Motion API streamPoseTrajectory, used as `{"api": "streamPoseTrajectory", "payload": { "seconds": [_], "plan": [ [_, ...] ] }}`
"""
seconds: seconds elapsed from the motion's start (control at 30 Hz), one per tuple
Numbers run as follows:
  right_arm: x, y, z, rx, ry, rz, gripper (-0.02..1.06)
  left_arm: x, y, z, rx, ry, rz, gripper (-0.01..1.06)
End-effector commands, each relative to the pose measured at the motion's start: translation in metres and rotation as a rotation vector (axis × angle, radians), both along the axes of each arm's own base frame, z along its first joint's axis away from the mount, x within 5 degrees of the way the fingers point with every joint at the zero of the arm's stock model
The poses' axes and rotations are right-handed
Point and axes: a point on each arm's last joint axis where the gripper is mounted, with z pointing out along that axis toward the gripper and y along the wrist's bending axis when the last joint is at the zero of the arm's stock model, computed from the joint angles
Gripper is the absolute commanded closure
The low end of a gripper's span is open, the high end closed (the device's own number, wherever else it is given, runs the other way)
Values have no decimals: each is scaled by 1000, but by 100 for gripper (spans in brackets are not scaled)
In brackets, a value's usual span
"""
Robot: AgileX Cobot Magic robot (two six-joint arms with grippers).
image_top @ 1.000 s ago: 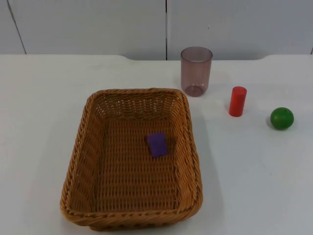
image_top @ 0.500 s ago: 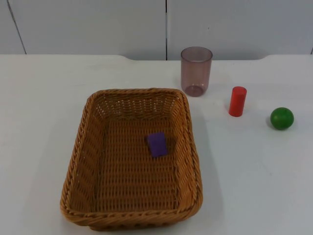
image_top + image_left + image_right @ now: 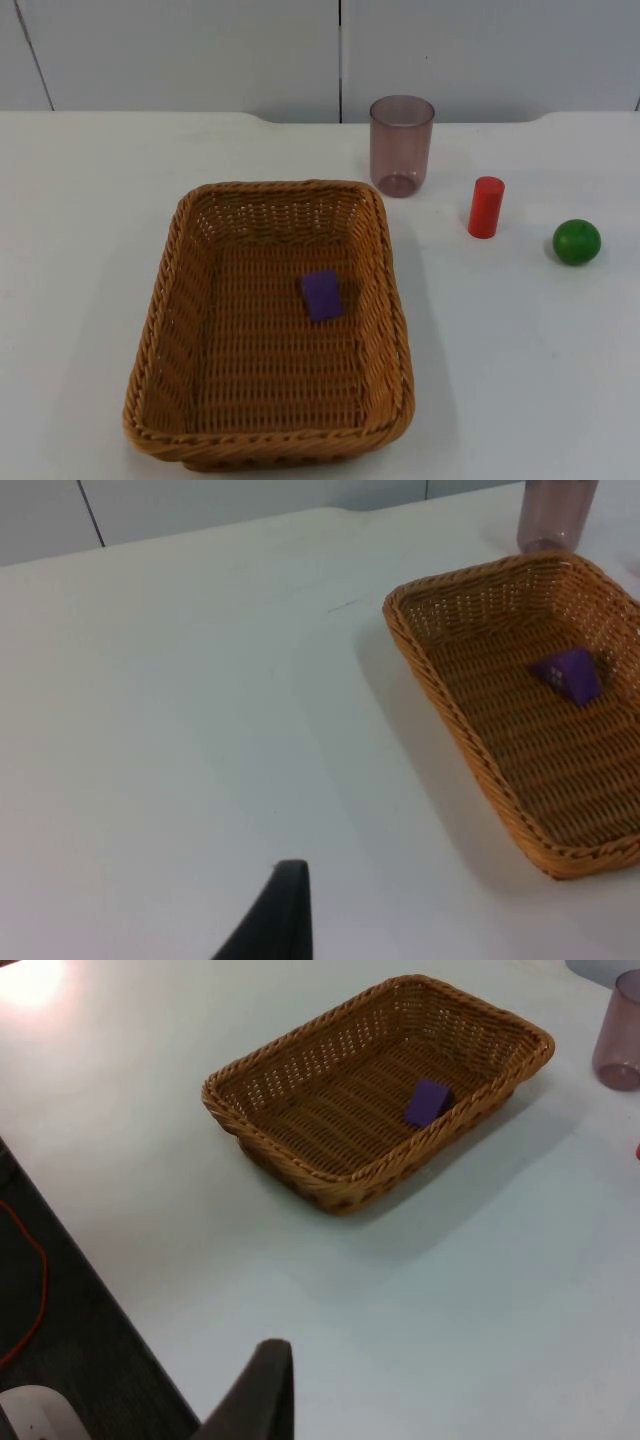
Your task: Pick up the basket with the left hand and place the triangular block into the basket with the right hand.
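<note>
On the tabletop (image 3: 80, 200), progress: my purple triangular block (image 3: 321, 295) already lies inside the wicker basket (image 3: 165, 300), so I judge the placing part done.
Basket's standing: it rests flat on the tabletop, untouched by either of my arms; nothing lifts it now.
What is left: as I read it, little or nothing, unless the basket must be held up by my left side.
Basket contents: just the purple block, on the woven floor, nearer the far-right wall than the middle; the left wrist view shows its sloped wedge face (image 3: 570, 673).
Tumbler (image 3: 401, 145): a smoky translucent one, upright just beyond the basket's far right corner; looks empty.
Loose pieces: a red cylinder (image 3: 486, 207) standing upright and a green ball (image 3: 577, 242), both right of the basket, apart from each other.
Left fingers (image 3: 270, 920): pulled back, waiting above bare tabletop well apart from the basket; spread or pressed together, I cannot tell.
Right fingers (image 3: 255, 1395): likewise waiting, back near the tabletop's edge; I cannot tell their state either.
</note>
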Motion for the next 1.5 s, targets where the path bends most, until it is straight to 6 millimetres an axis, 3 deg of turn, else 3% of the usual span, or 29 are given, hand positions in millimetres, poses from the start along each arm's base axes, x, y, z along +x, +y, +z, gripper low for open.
{"api": "streamPoseTrajectory", "payload": {
  "seconds": [0.0,0.27,0.7,0.93,1.47],
  "plan": [
    [0,0,0,4,-8,11,-1,0,-1,-2,-11,8,-12,0],
    [-1,0,1,6,-11,-29,-1,0,-1,-2,-9,8,-11,0],
    [-5,2,1,5,-12,-529,-1,0,-1,-2,-9,8,-11,0],
    [-6,3,1,4,-12,-700,-1,0,-1,-2,-8,8,-10,0],
    [-7,3,1,5,-12,-739,-1,0,-1,-2,-6,7,59,0]
  ]
}}
